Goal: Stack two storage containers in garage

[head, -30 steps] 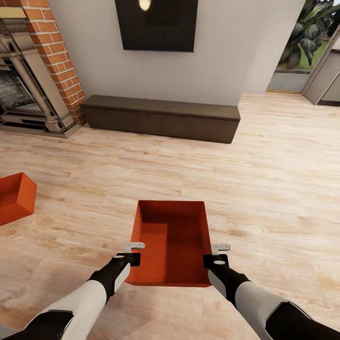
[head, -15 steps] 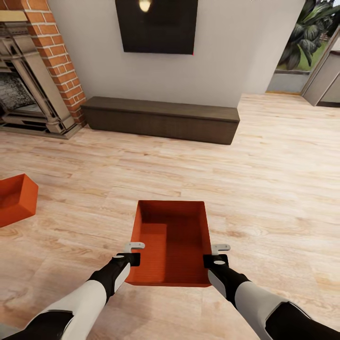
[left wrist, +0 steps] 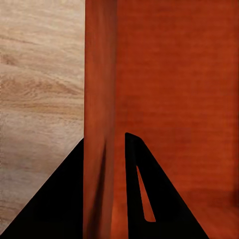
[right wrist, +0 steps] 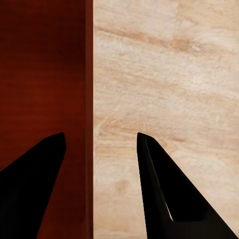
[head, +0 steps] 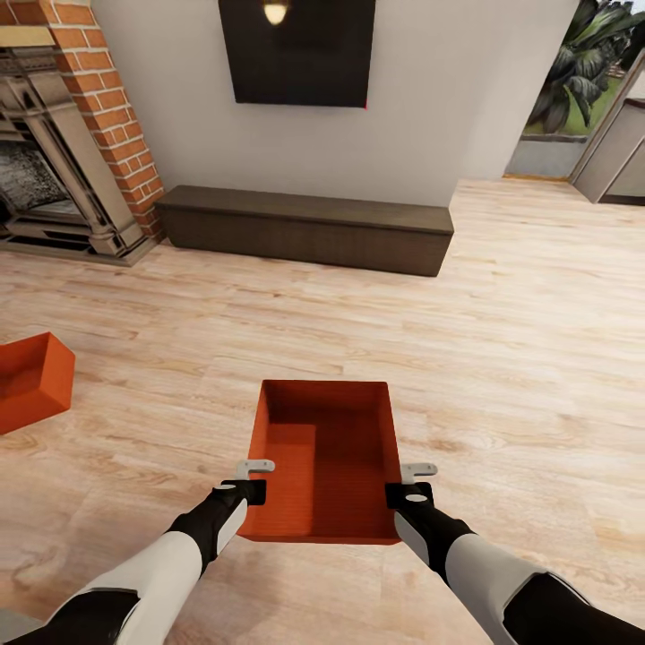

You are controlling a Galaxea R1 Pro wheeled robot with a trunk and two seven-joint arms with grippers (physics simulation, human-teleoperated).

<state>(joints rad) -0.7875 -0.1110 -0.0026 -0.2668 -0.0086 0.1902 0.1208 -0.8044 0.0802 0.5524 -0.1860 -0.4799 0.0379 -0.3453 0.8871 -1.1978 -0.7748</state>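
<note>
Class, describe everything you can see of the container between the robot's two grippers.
The container is an orange-red, open-top rectangular bin with thin plain walls, empty and upright over the wood floor. The left gripper straddles one long wall, the right gripper the opposite wall, one finger inside and one outside each.

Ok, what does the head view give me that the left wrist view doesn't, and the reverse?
Head view: the second bin at left, the brick fireplace, the low bench. Left wrist view: close up, the left gripper straddling the held bin at its side wall, one finger each side. Both: the held bin and the wood floor.
</note>
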